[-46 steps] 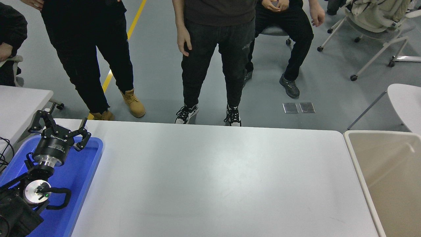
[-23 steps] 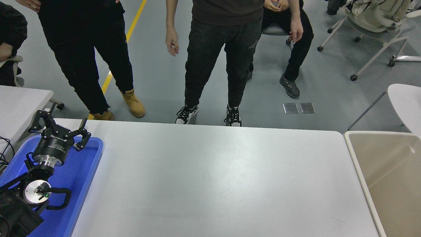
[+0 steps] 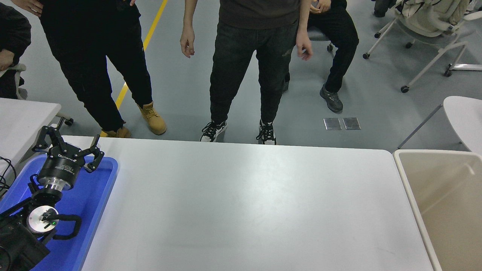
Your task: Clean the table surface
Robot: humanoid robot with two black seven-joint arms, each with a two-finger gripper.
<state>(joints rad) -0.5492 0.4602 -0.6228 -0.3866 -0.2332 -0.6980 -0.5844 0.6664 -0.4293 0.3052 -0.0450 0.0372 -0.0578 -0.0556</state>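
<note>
Worktop surface point(image 3: 248, 203) is seen bare and white, its long axis running left to right across the frame, with no litter made out on it. Left gripper point(image 3: 67, 148) is parked at the lower left over a blue tray point(image 3: 96, 195), jaws spread apart and clamped on nothing; the surface lies to its right, just beside the tray. No right arm is shown, but it is near too, just out of view. A beige bin point(image 3: 448, 203) is set at the right end. Two people point(image 3: 256, 60) are standing at the far edge.
</note>
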